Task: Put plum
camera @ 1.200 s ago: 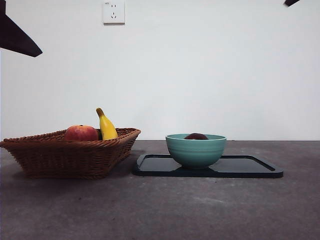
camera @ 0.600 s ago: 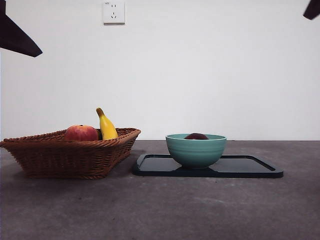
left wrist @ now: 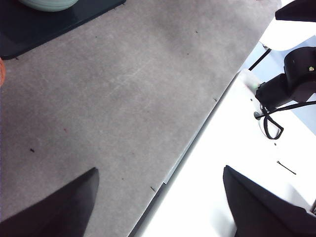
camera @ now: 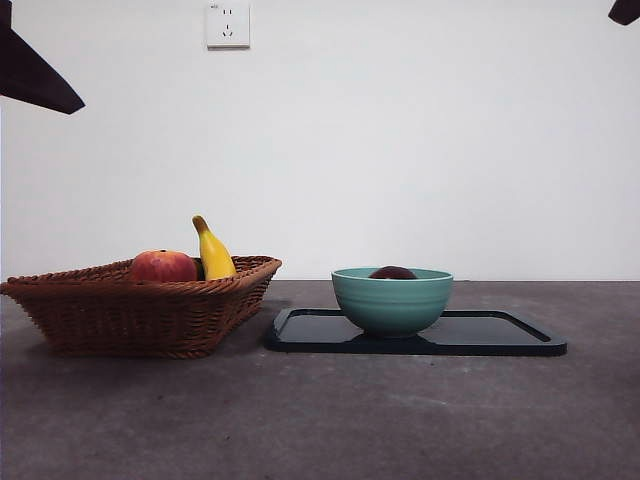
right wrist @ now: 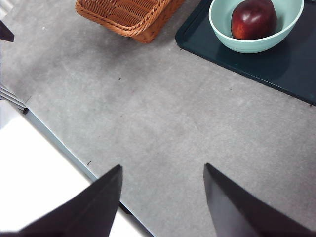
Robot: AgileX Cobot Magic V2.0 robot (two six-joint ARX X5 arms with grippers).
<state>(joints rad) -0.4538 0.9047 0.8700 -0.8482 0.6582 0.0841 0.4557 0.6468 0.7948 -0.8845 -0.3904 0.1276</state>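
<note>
The plum [right wrist: 254,19], dark maroon and glossy, lies inside the teal bowl [right wrist: 256,45], which stands on a black tray [right wrist: 276,64]. In the front view only the top of the plum [camera: 392,272] shows above the bowl's rim [camera: 392,300]. My right gripper [right wrist: 162,166] hangs open and empty over the bare table, well short of the tray. My left gripper [left wrist: 159,170] is also open and empty, above the table's edge, with the bowl [left wrist: 47,4] far from it.
A wicker basket [camera: 140,310] left of the tray [camera: 500,335] holds a red-orange fruit [camera: 162,266] and a yellow banana [camera: 213,252]. Dark arm tips show at the top corners [camera: 30,70] [camera: 625,10]. A wall socket [camera: 227,24] is behind.
The dark arm tip at the top right corner of the front view has shifted further right. The bowl, plum, tray and basket have not moved.
</note>
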